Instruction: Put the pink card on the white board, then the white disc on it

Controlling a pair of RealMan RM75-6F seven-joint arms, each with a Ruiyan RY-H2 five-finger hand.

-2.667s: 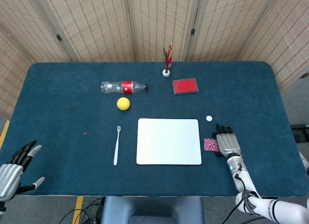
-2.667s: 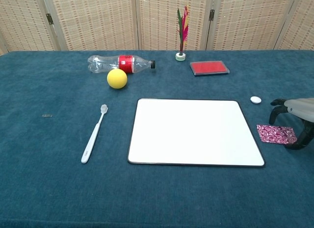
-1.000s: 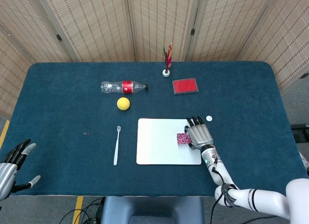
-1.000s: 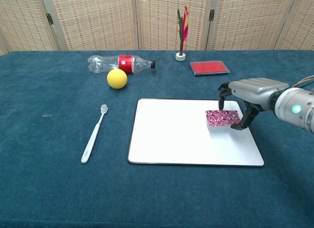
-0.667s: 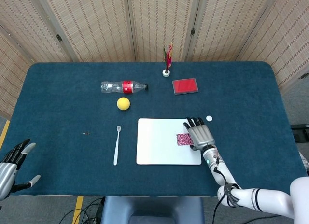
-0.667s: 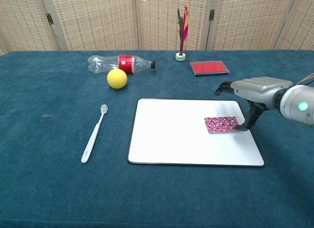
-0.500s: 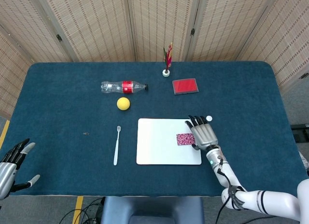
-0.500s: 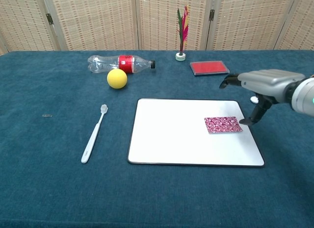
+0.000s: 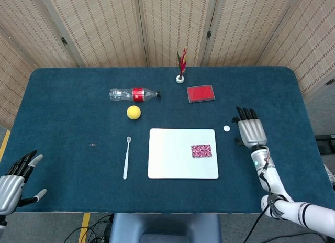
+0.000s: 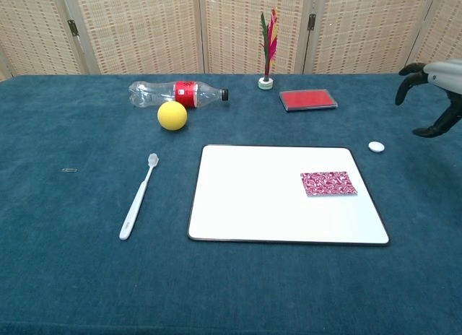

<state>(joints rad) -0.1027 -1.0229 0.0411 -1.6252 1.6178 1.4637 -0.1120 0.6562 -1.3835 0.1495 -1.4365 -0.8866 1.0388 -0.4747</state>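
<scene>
The right hand (image 9: 250,132) has left the pink card (image 9: 201,151) on the white board (image 9: 170,159), fingers spread, empty, beside the white disc (image 9: 226,128).

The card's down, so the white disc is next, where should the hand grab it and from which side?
Pinch the disc across its rim, coming from above. It is small, low and flat on the cloth, just right of the board, so only its edges offer purchase. The right hand, open beside it, is nearest.

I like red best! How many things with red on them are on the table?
3: the flat red rectangular case at the back, the clear plastic bottle with a red label left of it, and the red feather shuttlecock behind them.
</scene>
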